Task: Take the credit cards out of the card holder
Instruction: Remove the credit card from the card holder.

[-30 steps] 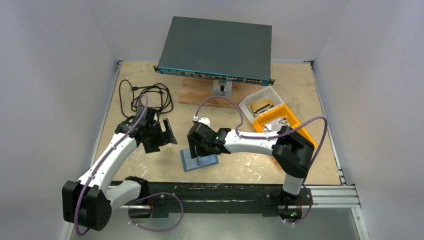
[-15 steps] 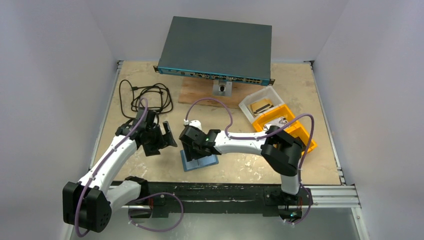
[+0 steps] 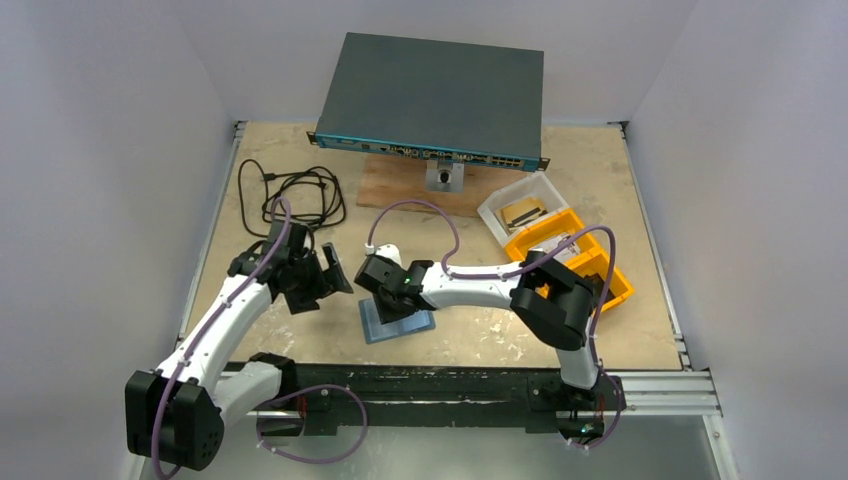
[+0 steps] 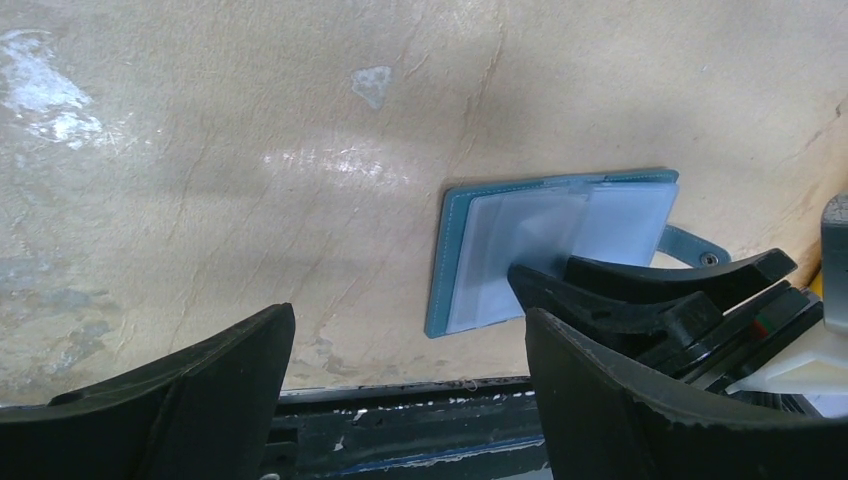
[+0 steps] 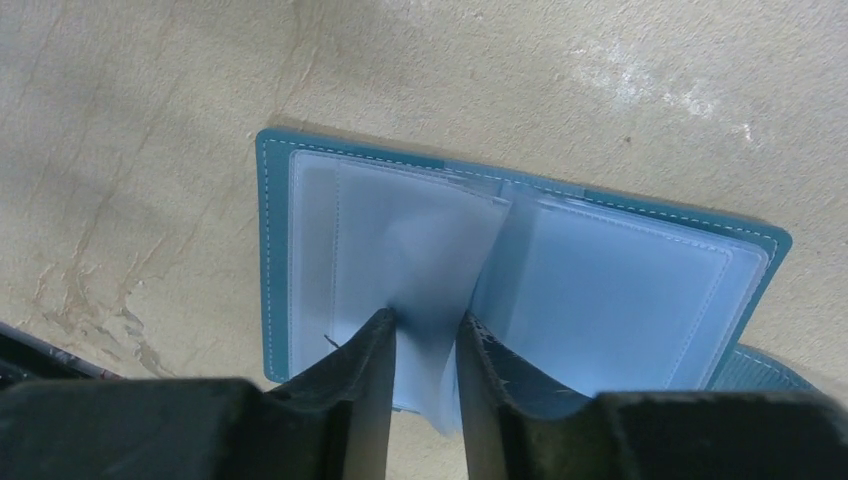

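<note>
The teal-blue card holder [image 3: 400,324] lies open on the table near the front edge, its clear pockets facing up. It also shows in the left wrist view [image 4: 520,250] and the right wrist view [image 5: 620,290]. My right gripper [image 3: 390,298] [image 5: 425,325] is down on it, jaws nearly shut on one lifted clear pocket leaf [image 5: 440,260]. My left gripper [image 3: 335,275] [image 4: 408,318] is open and empty, just left of the holder. I cannot make out any credit card in the pockets.
An orange bin [image 3: 600,268] holding flat pale items and a clear tub [image 3: 520,195] holding flat brownish pieces stand at the right. A network switch [image 3: 435,100] stands on a wooden board at the back. A black cable coil [image 3: 295,195] lies at the back left.
My right gripper stands lower on the open holder. My left gripper has shifted slightly and stays open.
</note>
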